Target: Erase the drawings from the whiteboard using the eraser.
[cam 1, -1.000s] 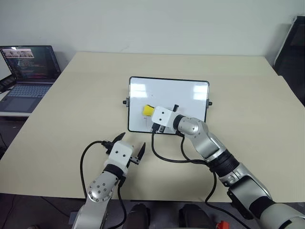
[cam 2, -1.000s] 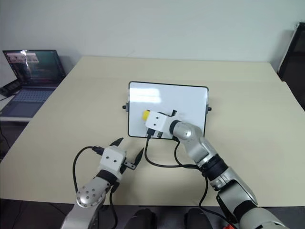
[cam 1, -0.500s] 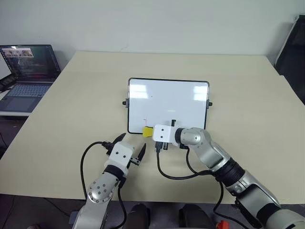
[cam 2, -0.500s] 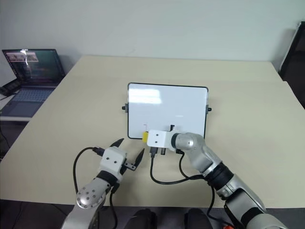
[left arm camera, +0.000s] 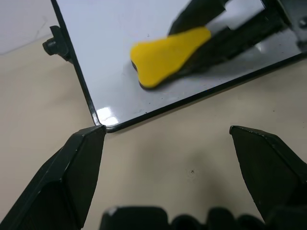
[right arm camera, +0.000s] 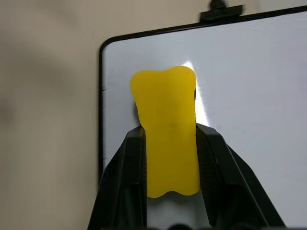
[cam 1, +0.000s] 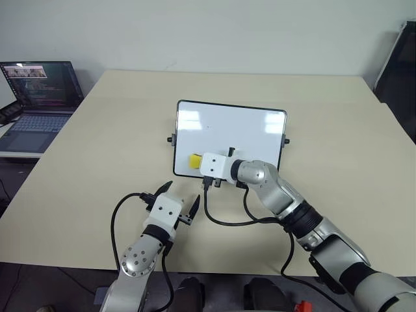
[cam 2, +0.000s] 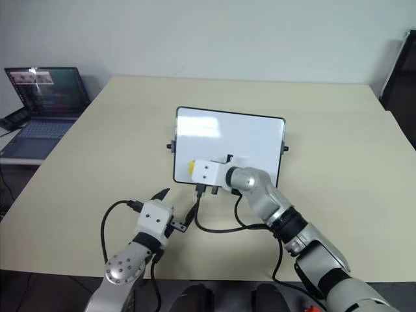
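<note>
Right wrist view shows you the right gripper [right arm camera: 169,143] squeezing the eraser [right arm camera: 166,125] on the whiteboard [right arm camera: 249,96]; the left gripper [left arm camera: 192,163] is wide apart.

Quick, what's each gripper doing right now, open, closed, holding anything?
Left gripper: open, holding nothing, over the table near the whiteboard.
Right gripper: shut on the yellow eraser, on the whiteboard.

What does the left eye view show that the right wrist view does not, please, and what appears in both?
Left eye view alone: the open laptop beside the beige table, and the left gripper, open, near the board. Right wrist view alone: the black fingers pinching the eraser's sides. Both: the yellow oblong eraser on the black-framed glossy whiteboard, near its left edge.
</note>
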`<action>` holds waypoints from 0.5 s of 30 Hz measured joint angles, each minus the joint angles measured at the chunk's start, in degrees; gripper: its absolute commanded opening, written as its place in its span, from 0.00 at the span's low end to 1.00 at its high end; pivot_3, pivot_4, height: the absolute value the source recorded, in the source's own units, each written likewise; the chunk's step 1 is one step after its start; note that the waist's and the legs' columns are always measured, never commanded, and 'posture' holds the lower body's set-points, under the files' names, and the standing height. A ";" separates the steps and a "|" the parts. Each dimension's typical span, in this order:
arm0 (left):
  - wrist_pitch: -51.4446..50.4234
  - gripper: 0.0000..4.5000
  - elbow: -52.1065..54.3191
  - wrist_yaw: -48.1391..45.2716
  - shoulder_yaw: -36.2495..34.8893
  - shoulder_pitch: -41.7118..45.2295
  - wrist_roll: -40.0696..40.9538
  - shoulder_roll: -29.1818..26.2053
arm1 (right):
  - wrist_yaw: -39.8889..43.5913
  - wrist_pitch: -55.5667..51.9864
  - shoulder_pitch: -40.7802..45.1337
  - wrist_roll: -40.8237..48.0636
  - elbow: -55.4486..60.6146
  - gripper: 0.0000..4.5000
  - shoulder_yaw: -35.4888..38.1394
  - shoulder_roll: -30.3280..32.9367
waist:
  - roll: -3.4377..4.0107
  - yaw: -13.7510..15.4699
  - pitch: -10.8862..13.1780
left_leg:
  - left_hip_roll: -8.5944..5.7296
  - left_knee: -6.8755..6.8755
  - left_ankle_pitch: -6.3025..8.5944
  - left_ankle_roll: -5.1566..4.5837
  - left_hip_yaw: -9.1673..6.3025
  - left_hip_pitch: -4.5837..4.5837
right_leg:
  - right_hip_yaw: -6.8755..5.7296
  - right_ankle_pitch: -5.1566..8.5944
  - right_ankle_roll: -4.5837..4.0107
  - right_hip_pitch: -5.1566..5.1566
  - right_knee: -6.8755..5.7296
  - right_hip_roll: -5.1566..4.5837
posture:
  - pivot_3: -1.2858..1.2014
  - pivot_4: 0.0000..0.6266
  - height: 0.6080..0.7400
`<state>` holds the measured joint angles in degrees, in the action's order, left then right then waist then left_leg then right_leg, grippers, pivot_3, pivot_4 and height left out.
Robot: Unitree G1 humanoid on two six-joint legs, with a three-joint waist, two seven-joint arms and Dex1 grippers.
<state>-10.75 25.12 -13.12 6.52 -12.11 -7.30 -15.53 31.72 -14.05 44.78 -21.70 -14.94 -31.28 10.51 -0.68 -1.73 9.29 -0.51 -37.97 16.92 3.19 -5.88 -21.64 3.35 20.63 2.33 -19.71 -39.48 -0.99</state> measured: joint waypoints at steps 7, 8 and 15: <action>0.01 1.00 -0.30 0.00 0.27 0.62 0.04 0.11 | -3.92 0.84 1.73 0.04 -1.61 0.25 1.98 -0.52 | 0.01 0.01 0.01 | 0.00 0.00 -0.01 0.01 -0.03 -0.01 | -0.04 0.00 0.00 0.03 -0.01 0.00 | 0.52 0.24 1.00; 0.02 1.00 -0.32 -0.01 0.27 0.85 0.08 0.11 | -4.00 0.86 1.62 0.04 -1.51 0.25 1.98 -0.51 | 0.01 0.01 0.01 | 0.00 0.00 -0.01 0.01 -0.03 -0.01 | -0.05 0.00 0.00 0.04 -0.01 0.00 | 0.52 0.24 1.00; 0.15 1.00 -0.78 -0.03 0.26 1.37 0.13 0.10 | 1.52 0.65 -2.34 -0.23 3.23 0.25 -0.22 2.47 | 0.01 0.06 0.00 | 0.00 0.06 0.00 0.00 -0.07 -0.05 | -0.10 0.00 0.00 0.08 0.12 -0.01 | 0.52 0.24 1.00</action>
<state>-10.60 24.34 -13.15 6.78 -10.74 -7.16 -15.42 33.24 -13.41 42.44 -21.93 -11.71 -31.50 12.97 -0.67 -1.68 9.30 -0.50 -37.91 16.92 3.20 -5.95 -21.69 3.25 20.63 2.33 -19.63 -39.36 -1.00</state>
